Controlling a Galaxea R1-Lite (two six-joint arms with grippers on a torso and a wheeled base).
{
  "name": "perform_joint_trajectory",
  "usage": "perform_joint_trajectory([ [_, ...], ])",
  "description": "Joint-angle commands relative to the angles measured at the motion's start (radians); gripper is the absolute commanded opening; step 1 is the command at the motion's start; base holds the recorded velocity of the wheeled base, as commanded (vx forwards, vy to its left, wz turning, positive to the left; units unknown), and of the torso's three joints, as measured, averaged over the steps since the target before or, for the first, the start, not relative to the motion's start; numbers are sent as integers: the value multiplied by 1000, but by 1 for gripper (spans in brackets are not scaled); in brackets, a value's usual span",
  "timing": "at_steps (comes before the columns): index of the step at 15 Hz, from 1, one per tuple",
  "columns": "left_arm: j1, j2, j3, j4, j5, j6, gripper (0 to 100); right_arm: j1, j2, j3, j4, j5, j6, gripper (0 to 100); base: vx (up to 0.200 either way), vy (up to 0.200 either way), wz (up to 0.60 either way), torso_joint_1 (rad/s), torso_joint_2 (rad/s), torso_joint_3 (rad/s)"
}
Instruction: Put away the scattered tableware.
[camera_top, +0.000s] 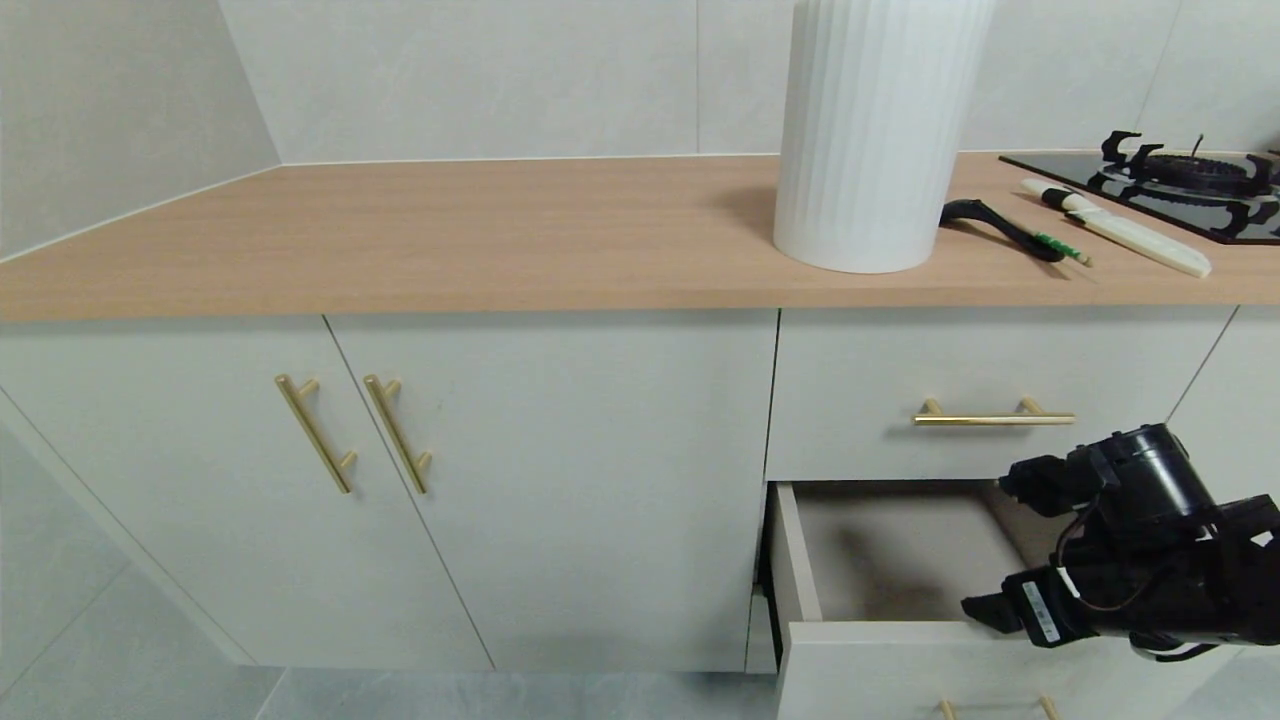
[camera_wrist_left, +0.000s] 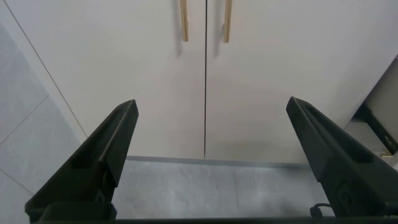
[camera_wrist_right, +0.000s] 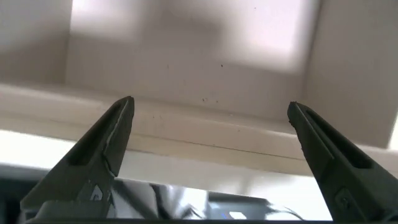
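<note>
Down at the pale grey pulled-out lower drawer (camera_top: 890, 560) the right gripper (camera_top: 1015, 545) is hanging just over the front edge, claw spread wide and gripping nothing. I'm guessing it's sitting there because that drawer is where the tableware is going, and it's already open with a bare inside. In the right wrist view the drawer's front lip and inside floor are showing between the two fingers, so the claw is pointing straight into it

The stuff that needs putting away is lying up on the brown wooden countertop (camera_top: 450, 240), well apart from that claw. A black-handled utensil with a green tip (camera_top: 1010, 232) and a cream-bladed knife with a white handle (camera_top: 1120, 230) are lying side by side between the tall white ribbed cylinder (camera_top: 870, 130) and the black gas hob (camera_top: 1190, 180). I can't tell what the black one is, maybe a peeler

The left gripper (camera_wrist_left: 210, 106) is hanging low and facing the pale cupboard doors (camera_wrist_left: 280, 74) with their brass bar handles. Its claw is also wide open and empty, and to me it's looking parked out of the way

The closed upper drawer with the brass bar handle (camera_top: 993, 417) is sitting between the claw and the counter. So I'm thinking the next reach is going to need care around that front and the counter's overhang, and nothing is looking put away yet
</note>
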Motion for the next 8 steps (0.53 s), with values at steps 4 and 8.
perform_joint_trajectory([
  [4,0,1,0,0,0,0,100,43,-58,5,218,-3,-100,100,0,0,0,0,0,0],
  [8,0,1,0,0,0,0,100,78,-98,0,411,-14,-153,100,0,0,0,0,0,0],
])
